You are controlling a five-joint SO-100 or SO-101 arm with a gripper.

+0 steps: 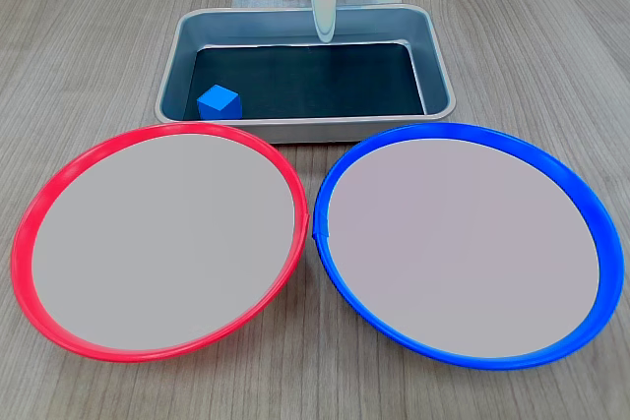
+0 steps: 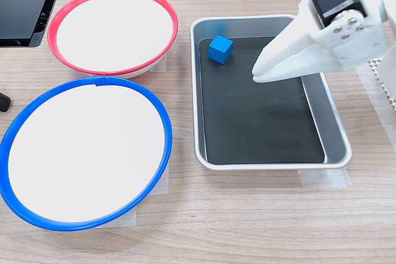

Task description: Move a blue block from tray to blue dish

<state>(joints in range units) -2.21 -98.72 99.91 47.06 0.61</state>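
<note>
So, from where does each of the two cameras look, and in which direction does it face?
First exterior view: sits high in front, beyond the dishes, facing the arm's base; only the gripper tip shows, over the tray.
Second exterior view: looks steeply down from the side; the front of the white gripper hangs over the tray.
Both show the blue block, blue dish and red dish.

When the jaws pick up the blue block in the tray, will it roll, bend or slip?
The blue block is a cube with flat faces, so it probably will not roll and should sit steady between the jaws. Its crisp edges suggest it is stiff, not floppy. It looks small and matte, so likely light and not very slippery. It lies near the tray corner, so a push might drive it against the wall.
</note>
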